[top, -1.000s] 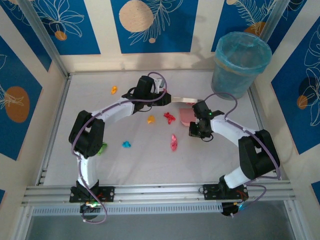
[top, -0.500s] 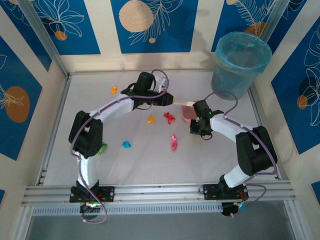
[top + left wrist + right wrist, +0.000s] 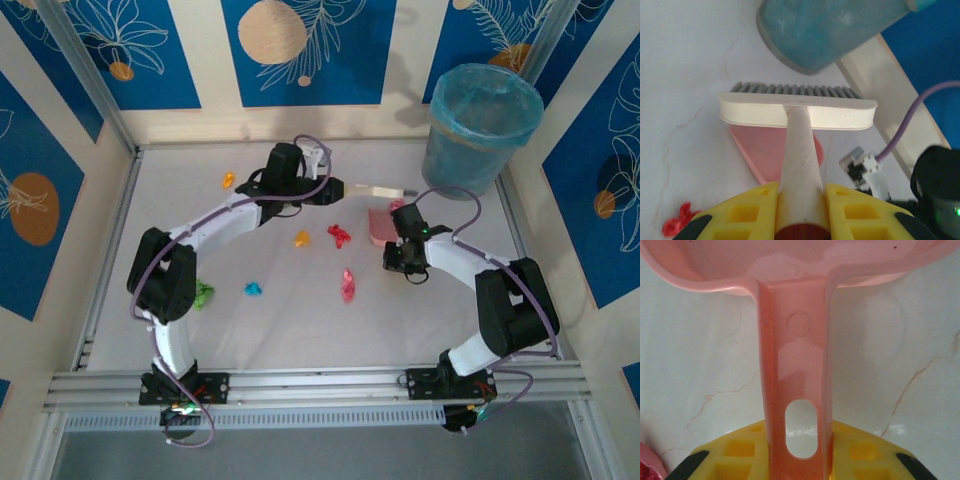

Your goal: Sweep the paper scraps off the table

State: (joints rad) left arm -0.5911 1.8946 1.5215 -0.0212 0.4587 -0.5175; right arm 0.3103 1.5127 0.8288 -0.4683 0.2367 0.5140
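Observation:
Several small paper scraps lie on the white table (image 3: 300, 330): orange ones (image 3: 228, 180) (image 3: 302, 238), a red one (image 3: 340, 236) (image 3: 677, 225), a pink-red one (image 3: 348, 285), a cyan one (image 3: 254, 289) and a green one (image 3: 204, 294). My left gripper (image 3: 335, 192) (image 3: 801, 192) is shut on the cream handle of a brush (image 3: 797, 110), whose grey bristles point toward the bin. The brush head (image 3: 392, 191) hovers just beyond the pink dustpan (image 3: 375, 226) (image 3: 772, 152). My right gripper (image 3: 393, 246) (image 3: 799, 440) is shut on the dustpan's handle (image 3: 795, 375), with the pan resting flat on the table.
A blue-lined waste bin (image 3: 482, 128) (image 3: 830, 30) stands at the back right corner. Aluminium rails (image 3: 320, 385) edge the table, and patterned wall panels rise behind and at both sides. A pink scrap edge (image 3: 650, 467) lies beside the right gripper.
The left arm has swung the brush rightward and a little farther back, carrying its head past the dustpan toward the bin. The right gripper and dustpan have barely shifted.

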